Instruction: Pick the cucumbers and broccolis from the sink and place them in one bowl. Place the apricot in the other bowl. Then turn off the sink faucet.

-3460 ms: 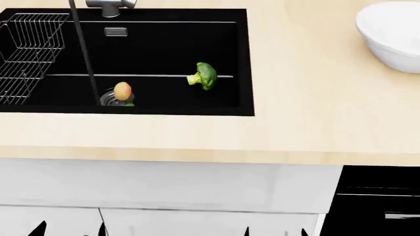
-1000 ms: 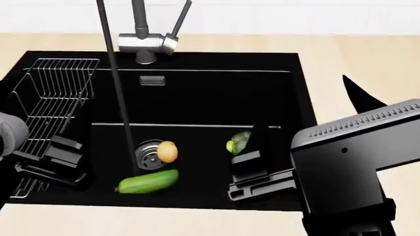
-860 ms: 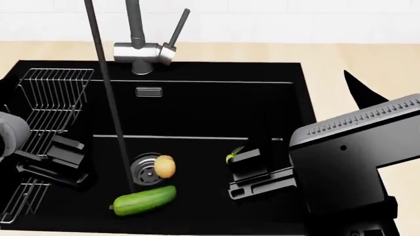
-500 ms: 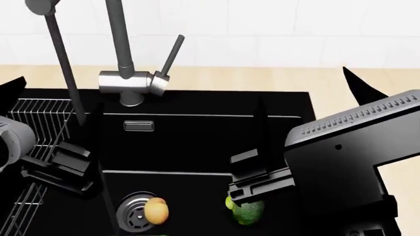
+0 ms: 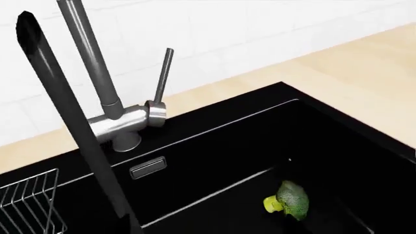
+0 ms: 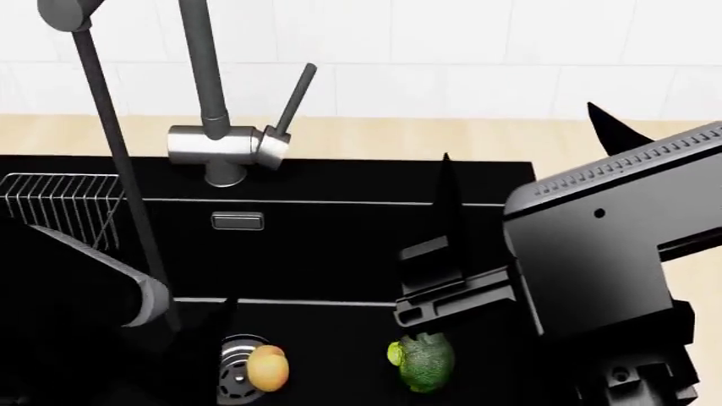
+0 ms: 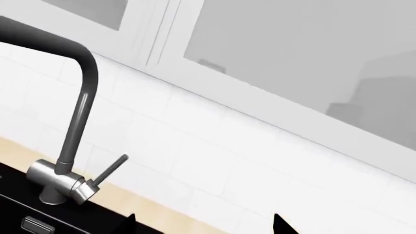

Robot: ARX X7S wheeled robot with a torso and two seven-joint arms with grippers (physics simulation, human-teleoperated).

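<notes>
The black sink (image 6: 338,245) holds the apricot (image 6: 267,370) beside the steel drain (image 6: 235,355), with a broccoli (image 6: 423,362) a little to its right. The left wrist view also shows that broccoli (image 5: 291,200) on the basin floor. The sink faucet (image 6: 226,145) stands behind the basin with its lever (image 6: 296,95) slanted upward. My right gripper (image 6: 519,139) hangs open above the broccoli, and its two tips are wide apart in the right wrist view (image 7: 204,222). My left gripper (image 6: 198,330) is low over the drain, its jaws lost against the black basin. Cucumbers and bowls are out of view.
A wire rack (image 6: 57,207) sits in the sink's left end. A thin dark column (image 6: 118,178) drops from the faucet spout to the drain, close to my left arm. Pale wooden counter (image 6: 373,139) surrounds the basin, with a white tiled wall behind it.
The head view tilted up, and the cucumber slid out of its lower edge. My left arm swung in from the rack toward the drain. My right gripper rose slightly above the broccoli.
</notes>
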